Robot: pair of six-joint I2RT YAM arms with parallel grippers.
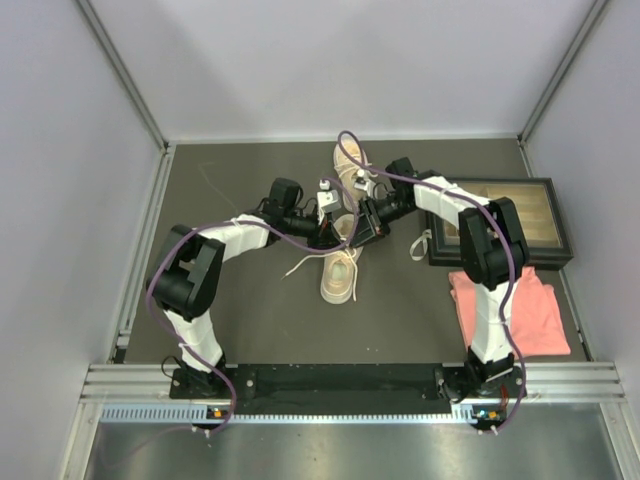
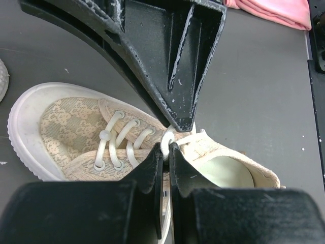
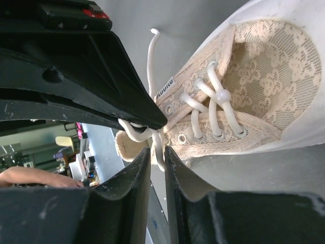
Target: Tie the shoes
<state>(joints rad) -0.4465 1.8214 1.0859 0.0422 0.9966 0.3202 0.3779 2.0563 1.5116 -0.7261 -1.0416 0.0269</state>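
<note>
Two beige lace-patterned shoes lie on the dark mat, the near one (image 1: 340, 272) pointing away from me and the far one (image 1: 352, 165) behind it. Both grippers meet over the near shoe's (image 2: 66, 122) tongue end. My left gripper (image 2: 166, 151) is shut on a white lace (image 2: 167, 140) at the top eyelets. My right gripper (image 3: 157, 152) faces it from the other side, jaws a narrow gap apart, with a strand of white lace (image 3: 159, 145) hanging between them. The right gripper's fingers (image 2: 172, 56) show in the left wrist view just above the pinched lace.
A dark-framed wooden tray (image 1: 500, 222) sits at the right, with a pink folded cloth (image 1: 510, 310) in front of it. A loose lace end (image 1: 300, 268) trails left of the near shoe, and another lace piece (image 1: 418, 245) lies beside the tray. Grey walls enclose the mat.
</note>
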